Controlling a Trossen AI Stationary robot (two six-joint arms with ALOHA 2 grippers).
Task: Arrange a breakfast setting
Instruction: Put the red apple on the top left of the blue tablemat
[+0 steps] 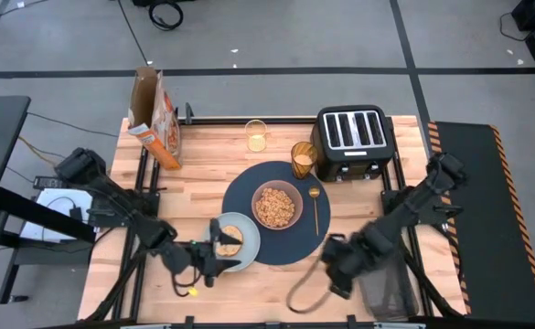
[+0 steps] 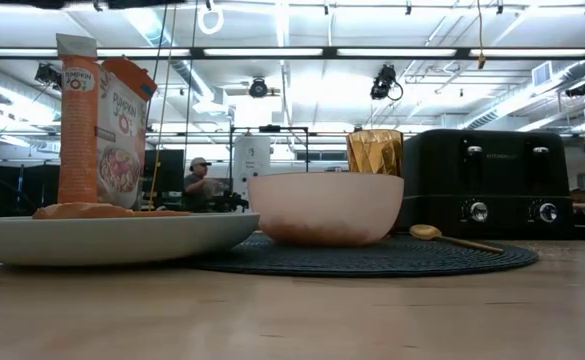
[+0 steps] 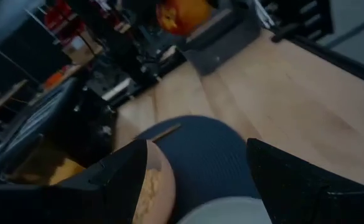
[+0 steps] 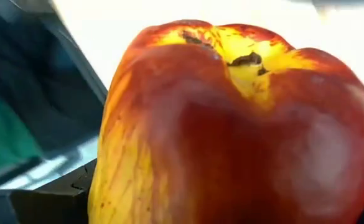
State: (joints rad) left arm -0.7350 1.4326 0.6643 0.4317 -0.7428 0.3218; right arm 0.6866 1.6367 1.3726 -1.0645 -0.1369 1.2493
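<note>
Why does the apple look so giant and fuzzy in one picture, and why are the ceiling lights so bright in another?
Right wrist view: the red apple sits right against the lens, so it fills the picture and its edges go soft. Low view: ceiling strip lights glare white above the pink bowl. Left wrist view: everything smears, even the dark-blue mat.

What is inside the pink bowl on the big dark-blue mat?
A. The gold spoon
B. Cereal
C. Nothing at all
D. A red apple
B. From above, the pink bowl on the dark-blue mat is full of brownish cereal, while the gold spoon lies on the mat beside it and the red apple fills the right wrist view instead.
</note>
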